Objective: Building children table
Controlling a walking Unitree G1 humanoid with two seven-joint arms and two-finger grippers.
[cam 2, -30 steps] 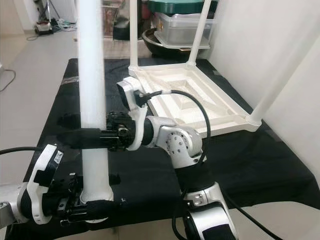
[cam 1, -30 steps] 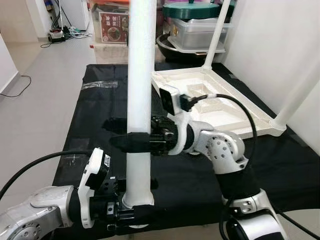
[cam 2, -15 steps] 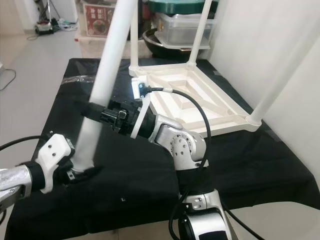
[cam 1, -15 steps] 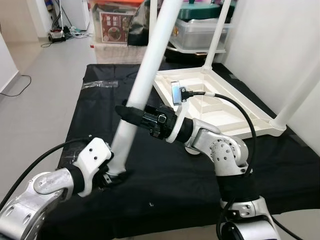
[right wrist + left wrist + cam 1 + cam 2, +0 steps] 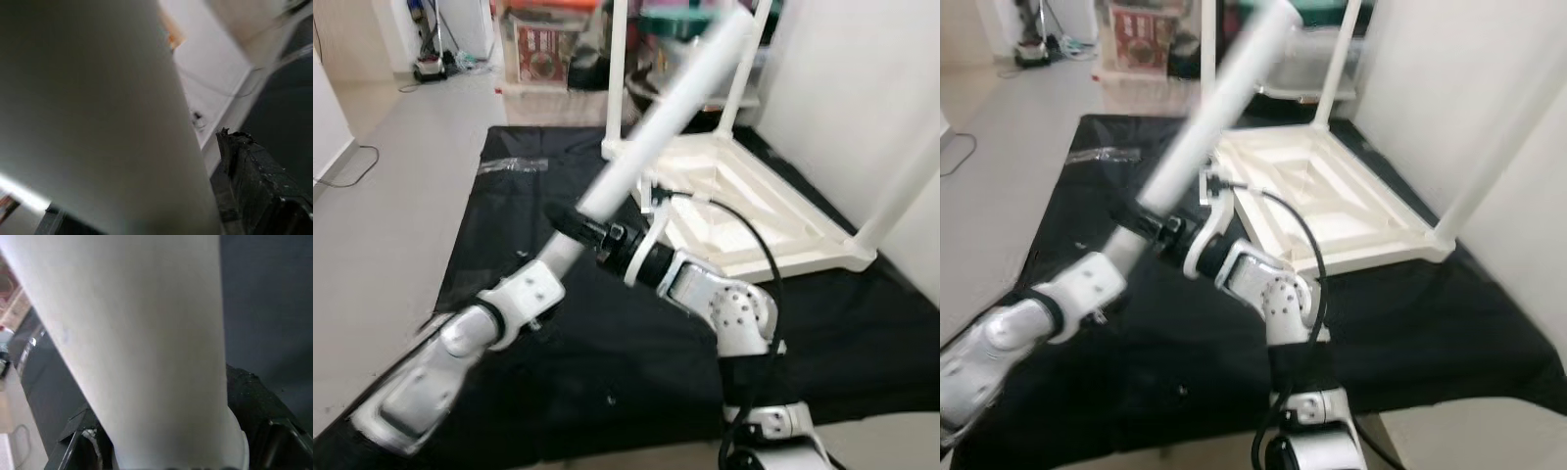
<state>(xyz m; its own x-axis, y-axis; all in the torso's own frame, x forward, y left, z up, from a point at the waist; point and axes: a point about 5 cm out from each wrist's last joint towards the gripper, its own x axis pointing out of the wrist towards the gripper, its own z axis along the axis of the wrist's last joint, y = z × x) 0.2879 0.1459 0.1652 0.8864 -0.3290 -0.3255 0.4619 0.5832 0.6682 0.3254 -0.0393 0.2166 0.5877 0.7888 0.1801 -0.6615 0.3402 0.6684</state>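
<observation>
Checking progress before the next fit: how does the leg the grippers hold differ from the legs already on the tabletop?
The held leg is loose and tilted, gripped by the left gripper and right gripper; the fitted legs stand fixed in the corners of the upturned tabletop. All are white tubes.

Our left arm reaches up from seven o'clock toward the centre, its left hand (image 5: 560, 257) closed around the lower end of the white leg (image 5: 661, 125). Our right arm rises from five o'clock, elbow bent, forearm pointing to ten o'clock; its right hand (image 5: 579, 226) clamps the same leg just above.
</observation>
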